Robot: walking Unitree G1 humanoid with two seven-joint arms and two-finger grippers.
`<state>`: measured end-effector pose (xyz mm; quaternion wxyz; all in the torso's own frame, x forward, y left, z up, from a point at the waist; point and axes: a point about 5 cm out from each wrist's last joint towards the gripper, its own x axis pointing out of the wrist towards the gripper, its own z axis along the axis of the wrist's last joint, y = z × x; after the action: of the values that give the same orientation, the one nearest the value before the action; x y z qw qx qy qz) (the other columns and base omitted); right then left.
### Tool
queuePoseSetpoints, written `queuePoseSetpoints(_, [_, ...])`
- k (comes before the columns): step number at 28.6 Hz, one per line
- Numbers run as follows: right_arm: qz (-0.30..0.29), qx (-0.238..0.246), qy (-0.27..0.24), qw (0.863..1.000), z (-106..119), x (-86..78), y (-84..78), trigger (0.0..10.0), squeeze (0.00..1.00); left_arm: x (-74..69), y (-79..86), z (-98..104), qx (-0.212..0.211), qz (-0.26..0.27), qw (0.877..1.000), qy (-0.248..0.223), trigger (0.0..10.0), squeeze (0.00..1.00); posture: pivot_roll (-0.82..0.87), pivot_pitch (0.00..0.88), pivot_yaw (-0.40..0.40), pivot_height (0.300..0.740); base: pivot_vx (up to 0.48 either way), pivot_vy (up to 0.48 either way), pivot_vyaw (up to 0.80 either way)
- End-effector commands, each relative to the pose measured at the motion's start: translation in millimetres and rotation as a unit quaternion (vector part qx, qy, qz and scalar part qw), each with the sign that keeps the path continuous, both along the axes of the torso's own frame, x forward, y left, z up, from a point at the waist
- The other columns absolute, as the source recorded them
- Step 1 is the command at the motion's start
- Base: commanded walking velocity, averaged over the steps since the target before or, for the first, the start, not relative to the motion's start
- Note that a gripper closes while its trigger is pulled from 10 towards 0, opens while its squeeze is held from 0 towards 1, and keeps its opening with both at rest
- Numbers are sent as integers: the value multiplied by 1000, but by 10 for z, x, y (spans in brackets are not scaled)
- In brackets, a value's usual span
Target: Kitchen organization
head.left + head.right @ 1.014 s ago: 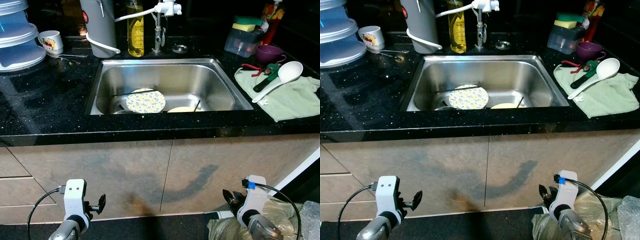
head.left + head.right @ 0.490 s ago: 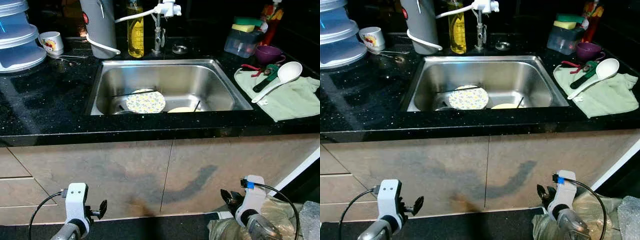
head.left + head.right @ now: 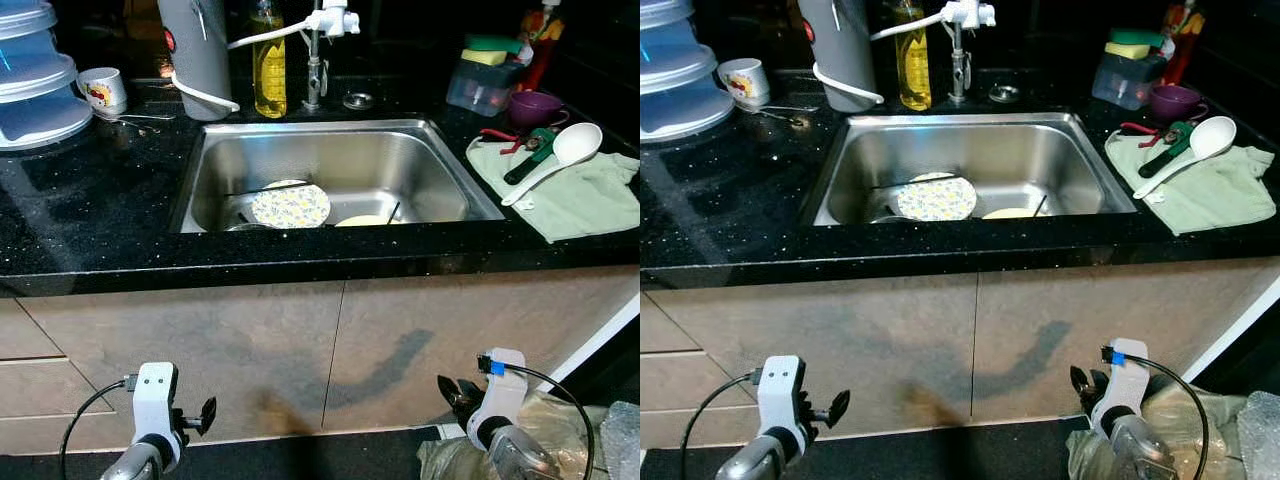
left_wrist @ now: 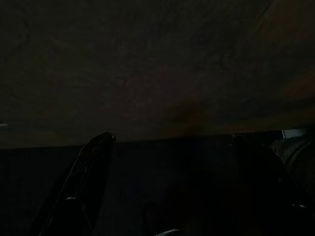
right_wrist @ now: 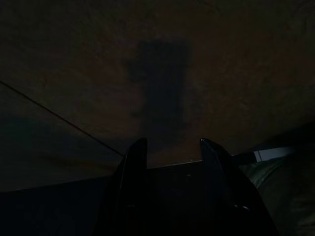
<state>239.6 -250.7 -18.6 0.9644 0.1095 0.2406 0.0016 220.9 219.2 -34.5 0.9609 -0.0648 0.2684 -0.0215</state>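
A steel sink [image 3: 330, 127] is set in a black counter [image 3: 90, 210]. In it lie a flower-patterned plate [image 3: 290, 205], a pale yellow dish [image 3: 362, 219] and dark utensils. On a green cloth [image 3: 585, 200] to the right rest a white ladle [image 3: 560, 155] and a green-handled tool [image 3: 530, 152]. Both arms hang low before the beige cabinet doors [image 3: 340, 350]. My left gripper [image 3: 206, 412] is open, its fingers wide apart [image 4: 170, 140] with nothing between. My right gripper [image 3: 452, 391] is also open and empty [image 5: 173, 142].
At the back stand a grey jug [image 3: 198, 50], a yellow soap bottle [image 3: 269, 70], a faucet [image 3: 316, 50], a mug [image 3: 102, 88], stacked clear containers [image 3: 35, 85], a sponge box [image 3: 487, 78] and a purple bowl [image 3: 536, 105]. A plastic bag [image 3: 560, 440] lies on the floor by my right arm.
The view has shifted a little and my left arm sits slightly lower in the picture. Nothing on the counter or in the sink has moved.
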Motion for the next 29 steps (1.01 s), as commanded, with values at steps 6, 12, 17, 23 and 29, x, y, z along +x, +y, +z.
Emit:
queuePoseSetpoints(6, [-2,4,3,1000,-36,-12,61,10000,0,-36,107,-7,6,6,1000,2,10000,0,43,0,-12,740,0,0,0])
queuePoseSetpoints(12, [-1,5,-1,1000,-31,-10,65,10000,0,-38,125,8,2,5,1000,-5,10000,0,32,0,-14,740,0,0,0])
queuePoseSetpoints(17, [-1,6,0,1000,-45,-39,66,10000,0,-72,146,6,-1,9,1000,-11,10000,0,23,0,-23,740,0,0,0])
queuePoseSetpoints(23, [-1,7,0,1000,-57,-58,72,10000,0,-96,165,1,0,16,1000,-13,10000,0,23,10,-23,740,0,0,0])
queuePoseSetpoints(29, [-1,7,-2,1000,-63,-85,67,10000,0,-133,183,0,-1,20,1000,-17,10000,0,32,20,-30,740,0,0,0])
